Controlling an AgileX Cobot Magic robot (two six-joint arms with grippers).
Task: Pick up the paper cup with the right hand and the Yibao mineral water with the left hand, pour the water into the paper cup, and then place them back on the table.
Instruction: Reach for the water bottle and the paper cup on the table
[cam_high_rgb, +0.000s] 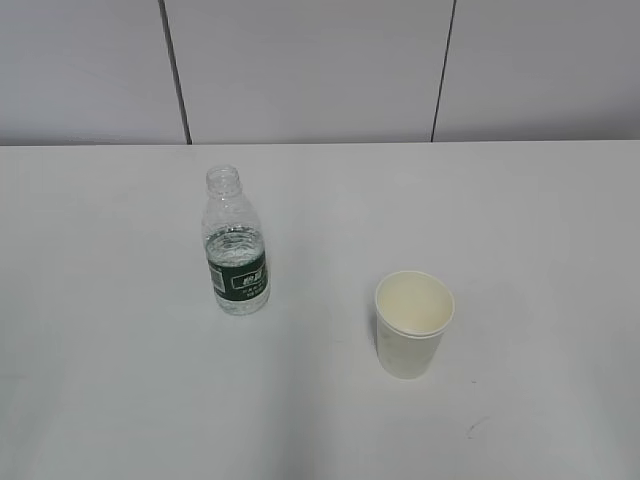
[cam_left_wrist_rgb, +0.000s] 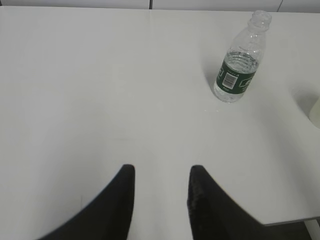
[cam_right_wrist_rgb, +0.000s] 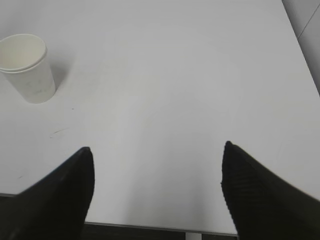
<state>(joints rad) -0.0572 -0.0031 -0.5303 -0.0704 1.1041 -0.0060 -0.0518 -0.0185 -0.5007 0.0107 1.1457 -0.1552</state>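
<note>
Bottle (cam_high_rgb: 236, 243) and paper cup (cam_high_rgb: 413, 323) upright on table (cam_high_rgb: 100, 300) – left gripper (cam_left_wrist_rgb: 161, 175) slightly parted, right gripper (cam_right_wrist_rgb: 157, 152) wide – both empty.

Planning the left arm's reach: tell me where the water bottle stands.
The water bottle stands upright on the table, left of centre in the exterior view, with the paper cup to its right and nearer the camera.

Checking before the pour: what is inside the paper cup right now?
The paper cup shows only bare cream inner wall from the exterior view; it looks empty. Its bottom is hidden by the near wall, so a little water there cannot be ruled out.
</note>
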